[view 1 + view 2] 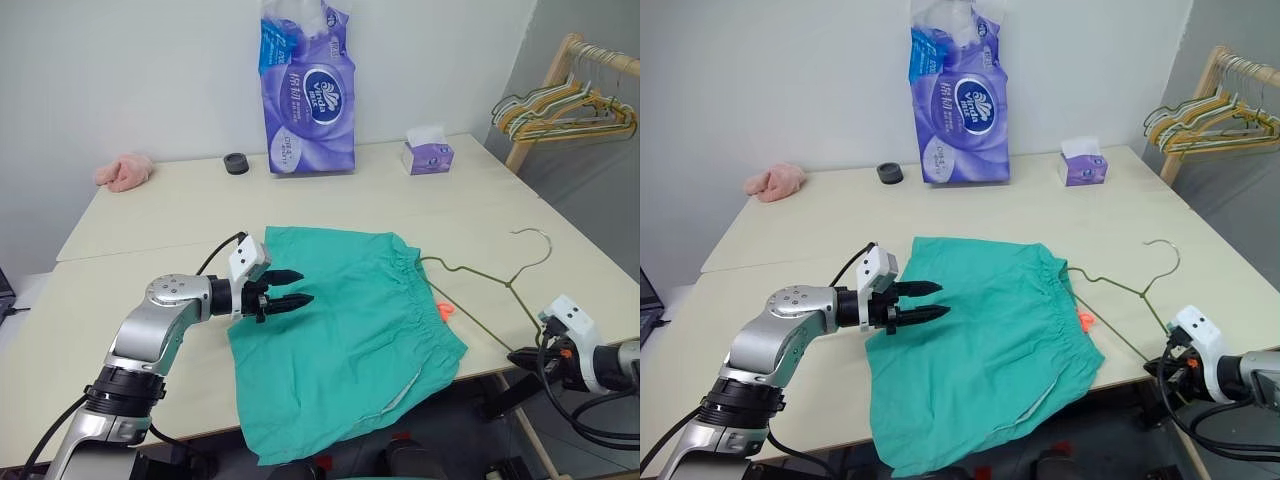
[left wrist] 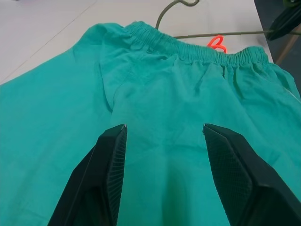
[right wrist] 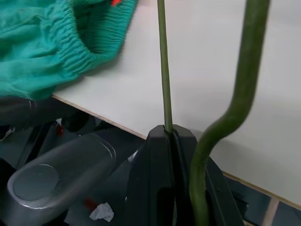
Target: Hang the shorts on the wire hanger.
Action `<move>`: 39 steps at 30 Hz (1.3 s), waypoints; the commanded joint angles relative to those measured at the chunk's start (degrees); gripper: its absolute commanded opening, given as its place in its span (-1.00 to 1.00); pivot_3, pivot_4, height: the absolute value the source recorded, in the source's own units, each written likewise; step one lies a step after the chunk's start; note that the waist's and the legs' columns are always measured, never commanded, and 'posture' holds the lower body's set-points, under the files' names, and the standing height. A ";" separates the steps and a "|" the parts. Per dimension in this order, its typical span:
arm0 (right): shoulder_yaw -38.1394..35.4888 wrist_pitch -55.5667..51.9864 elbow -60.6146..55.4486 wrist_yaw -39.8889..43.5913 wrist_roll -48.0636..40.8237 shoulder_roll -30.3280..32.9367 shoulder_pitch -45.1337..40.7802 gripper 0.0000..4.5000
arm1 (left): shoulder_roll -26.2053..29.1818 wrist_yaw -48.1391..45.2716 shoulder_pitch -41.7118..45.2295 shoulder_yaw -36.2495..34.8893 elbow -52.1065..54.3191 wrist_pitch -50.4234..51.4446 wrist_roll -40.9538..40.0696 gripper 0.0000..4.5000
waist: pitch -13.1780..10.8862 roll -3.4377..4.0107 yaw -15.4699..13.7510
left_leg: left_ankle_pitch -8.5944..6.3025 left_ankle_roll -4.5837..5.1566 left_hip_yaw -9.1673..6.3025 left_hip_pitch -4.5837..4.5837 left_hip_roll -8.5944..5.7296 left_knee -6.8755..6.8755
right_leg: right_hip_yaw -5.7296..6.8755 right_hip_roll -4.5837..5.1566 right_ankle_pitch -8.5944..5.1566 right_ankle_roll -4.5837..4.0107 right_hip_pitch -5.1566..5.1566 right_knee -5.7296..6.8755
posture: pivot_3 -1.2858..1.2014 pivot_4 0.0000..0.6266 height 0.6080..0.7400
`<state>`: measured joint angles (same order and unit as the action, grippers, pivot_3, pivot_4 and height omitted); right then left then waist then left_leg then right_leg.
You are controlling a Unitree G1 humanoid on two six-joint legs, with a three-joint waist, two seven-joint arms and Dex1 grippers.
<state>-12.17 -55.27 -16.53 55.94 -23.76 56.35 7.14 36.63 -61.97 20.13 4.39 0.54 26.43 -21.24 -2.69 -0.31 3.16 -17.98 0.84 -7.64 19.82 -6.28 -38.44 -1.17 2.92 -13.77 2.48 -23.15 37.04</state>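
The teal shorts (image 1: 345, 335) lie flat on the white table (image 1: 150, 220), gathered waistband to the right, lower hem hanging over the front edge. An orange-red drawstring (image 1: 445, 310) pokes out at the waistband. The thin olive wire hanger (image 1: 480, 273) lies just right of the waistband, hook (image 1: 537, 243) pointing away; its left end meets the waistband. My right gripper (image 1: 517, 355) is at the table's front right edge, shut on the hanger's lower wire (image 3: 164, 84). My left gripper (image 1: 303, 286) hovers open over the shorts' left part, fingers (image 2: 110, 165) spread above the cloth.
At the back of the table stand a purple tissue-roll pack (image 1: 308, 95), a small purple tissue box (image 1: 428, 155) and a black ring (image 1: 236, 163), with a pink cloth lump (image 1: 125, 172) at the far left. A wooden rack with several hangers (image 1: 565, 105) stands beyond the right corner.
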 commanded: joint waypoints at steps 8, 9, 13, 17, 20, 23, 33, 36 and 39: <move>12.65 4.16 11.67 3.09 3.92 2.55 -13.65 -1.00 | -0.13 1.11 0.78 -0.77 1.86 -1.33 0.22 0.20 | -0.02 0.01 -0.02 | 0.01 -0.01 0.00 0.00 0.00 0.00 | 0.01 0.00 0.00 -0.01 0.00 -0.01 | -0.09 -0.88 1.00; 13.41 4.60 12.91 3.49 4.30 2.66 -14.66 -1.00 | -0.11 1.15 0.74 -0.83 1.94 -1.32 0.18 0.20 | -0.02 0.00 0.01 | 0.01 -0.01 -0.01 0.00 0.00 0.01 | 0.01 0.00 0.00 -0.01 -0.01 -0.01 | -0.08 -0.88 1.00; 17.62 7.98 22.51 6.57 7.53 3.27 -22.20 -1.00 | 0.06 1.95 0.12 -1.48 2.78 -1.36 -0.02 0.20 | -0.02 0.01 -0.04 | 0.02 -0.03 0.03 -0.01 -0.01 -0.03 | -0.01 0.00 0.01 -0.01 0.00 -0.01 | -0.07 -0.90 1.00; 20.43 6.07 24.60 11.03 6.39 1.98 -26.57 -1.00 | -0.05 2.87 -0.11 -1.94 2.95 -1.48 0.02 0.20 | -0.03 0.01 -0.27 | 0.07 -0.12 -0.02 0.01 0.00 0.00 | 0.03 0.00 0.01 -0.02 -0.02 0.00 | -0.06 -0.91 1.00; 22.50 4.68 25.61 12.55 6.15 0.14 -29.15 -1.00 | -0.05 3.46 -0.09 -2.23 2.96 -1.67 -0.13 0.20 | -0.02 0.01 -0.26 | 0.09 -0.16 -0.02 0.02 0.00 0.00 | 0.02 0.00 0.01 -0.02 -0.02 0.00 | -0.06 -0.91 1.00; 24.26 2.34 27.42 13.06 5.88 -2.82 -31.95 -1.00 | -0.24 4.28 0.37 -2.84 2.77 -1.66 -0.40 0.20 | -0.02 0.01 -0.29 | 0.10 -0.17 -0.02 0.02 -0.01 -0.02 | 0.02 0.00 0.02 -0.02 -0.02 0.01 | -0.06 -0.92 1.00; 24.13 0.04 39.36 8.95 7.35 -12.44 -41.74 -1.00 | -1.44 6.66 2.02 -4.23 1.27 -2.99 -0.35 0.20 | 0.05 -0.04 -0.21 | 0.12 -0.22 -0.02 0.01 -0.02 -0.04 | 0.03 0.00 0.09 -0.12 -0.03 0.03 | -0.04 -0.95 1.00; 22.76 -0.38 40.03 7.90 6.55 -14.29 -44.02 -1.00 | -1.79 7.14 2.24 -4.53 1.10 -3.07 -0.55 0.20 | 0.05 -0.03 -0.25 | 0.13 -0.23 -0.03 0.02 -0.02 -0.03 | 0.04 0.00 0.11 -0.16 -0.07 0.05 | -0.04 -0.96 1.00; 20.20 -0.56 35.55 6.30 4.84 -15.64 -45.44 -1.00 | -2.70 8.60 2.59 -5.82 0.71 -2.37 -1.41 0.20 | 0.05 -0.02 -0.27 | 0.13 -0.23 -0.03 0.04 -0.02 -0.03 | 0.03 0.00 0.15 -0.19 -0.10 0.06 | -0.04 -0.96 1.00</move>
<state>11.14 -55.91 22.66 62.89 -17.12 40.62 -35.78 33.99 -54.34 21.02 0.93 1.21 24.45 -21.61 -2.64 -0.34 2.89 -17.86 0.61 -7.68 19.87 -6.31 -38.47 -1.14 2.92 -13.62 2.30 -23.26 37.10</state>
